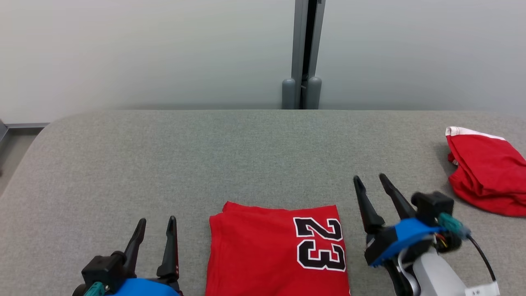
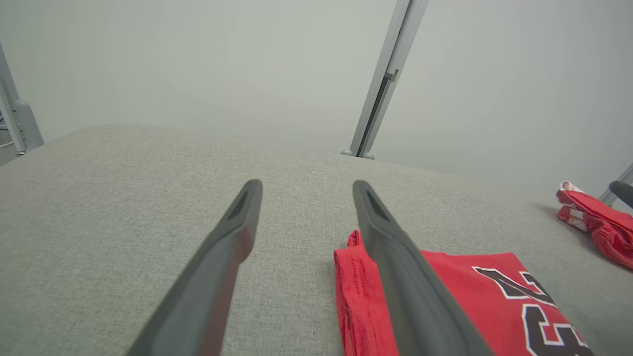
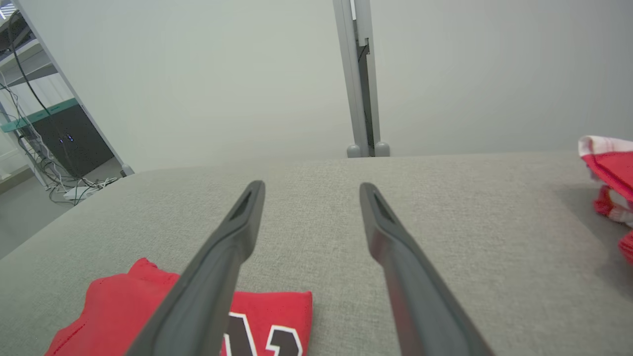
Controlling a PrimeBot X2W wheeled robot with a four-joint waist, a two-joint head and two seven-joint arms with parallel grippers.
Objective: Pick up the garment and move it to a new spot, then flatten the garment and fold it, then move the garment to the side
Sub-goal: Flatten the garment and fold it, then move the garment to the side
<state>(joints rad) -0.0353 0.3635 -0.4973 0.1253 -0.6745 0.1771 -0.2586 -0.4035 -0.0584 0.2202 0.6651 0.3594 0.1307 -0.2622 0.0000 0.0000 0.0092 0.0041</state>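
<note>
Grippers: left gripper and right gripper are being held spread.
Risk: garment being unfolded if one layer is pinched.

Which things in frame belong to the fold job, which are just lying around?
Job: folded red jersey with black-and-white 23; left gripper and right gripper, both open, clear of it.
Lying about: crumpled red garment with white trim, far right on the grey fabric table; grey post behind.

A lab, judging by the cabled equipment rack and grey partition wall.
</note>
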